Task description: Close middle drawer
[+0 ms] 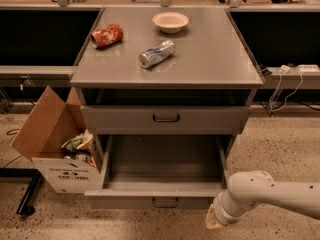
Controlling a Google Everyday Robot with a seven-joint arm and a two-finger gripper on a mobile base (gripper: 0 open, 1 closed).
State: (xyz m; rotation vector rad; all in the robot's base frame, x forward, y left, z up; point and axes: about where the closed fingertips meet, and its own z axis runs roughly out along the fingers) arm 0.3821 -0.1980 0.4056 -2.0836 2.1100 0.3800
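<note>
Middle drawer (162, 176) open; gripper (216, 219) (state can't tell) below worktop (210, 49) front-right corner. Step 1, approach; next: push front in.

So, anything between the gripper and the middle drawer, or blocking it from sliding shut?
Nothing visible. The gripper sits low by the right end of the middle drawer front, with no object between. Nothing shows inside the drawer; the cardboard box stands off to its left.

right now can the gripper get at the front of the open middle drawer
Probably yes. The gripper sits low by the right end of the middle drawer and its pulled-out front, with nothing visible between them. The cardboard box stands off to the other side.
</note>
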